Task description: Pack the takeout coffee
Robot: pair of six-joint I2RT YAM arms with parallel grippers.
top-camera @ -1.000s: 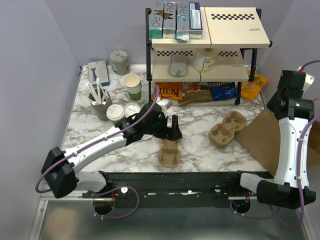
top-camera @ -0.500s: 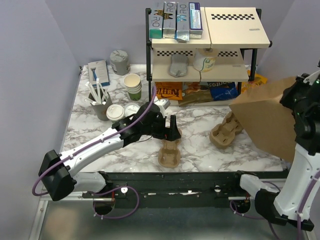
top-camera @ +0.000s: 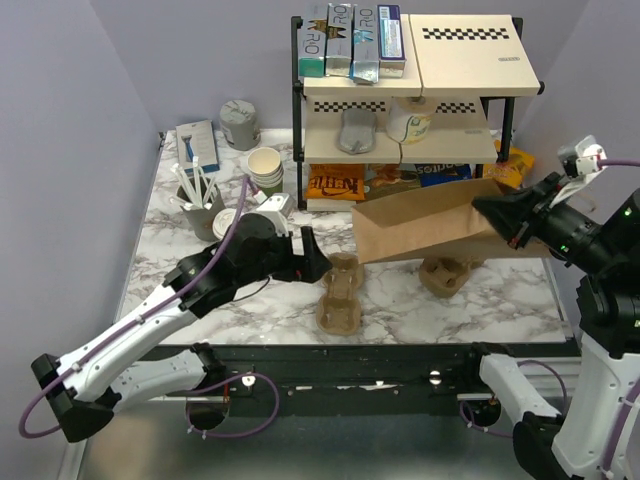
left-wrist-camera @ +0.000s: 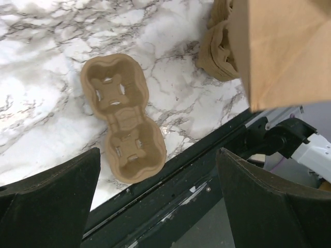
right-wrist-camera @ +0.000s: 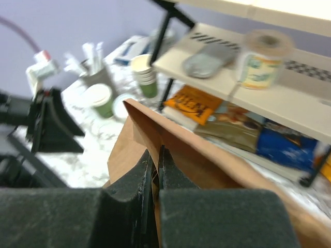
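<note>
The takeout coffee [right-wrist-camera: 98, 99], a green-banded cup with a white lid, stands at the back left; in the top view [top-camera: 221, 220] my left arm mostly hides it. My left gripper [top-camera: 312, 262] is open and empty, just left of a brown two-cup carrier [top-camera: 338, 295]. The left wrist view shows that carrier [left-wrist-camera: 121, 116] beyond the gripper [left-wrist-camera: 160, 206], near the table's front edge. My right gripper [top-camera: 505, 222] is shut on the edge of a brown paper bag [top-camera: 430, 228] and holds it sideways above the table. The right wrist view shows the gripper [right-wrist-camera: 158, 155] pinching the bag wall [right-wrist-camera: 207, 165].
A stack of carriers [top-camera: 445, 272] lies under the bag. Lidless cups [top-camera: 266, 170] and a grey cup of white sticks [top-camera: 200, 200] stand at the back left. A black shelf rack [top-camera: 400, 100] with snacks stands at the back.
My right arm has swung the paper bag leftward from the table's right edge, over the carrier stack. My left gripper has drawn back to the left, off the single carrier.
</note>
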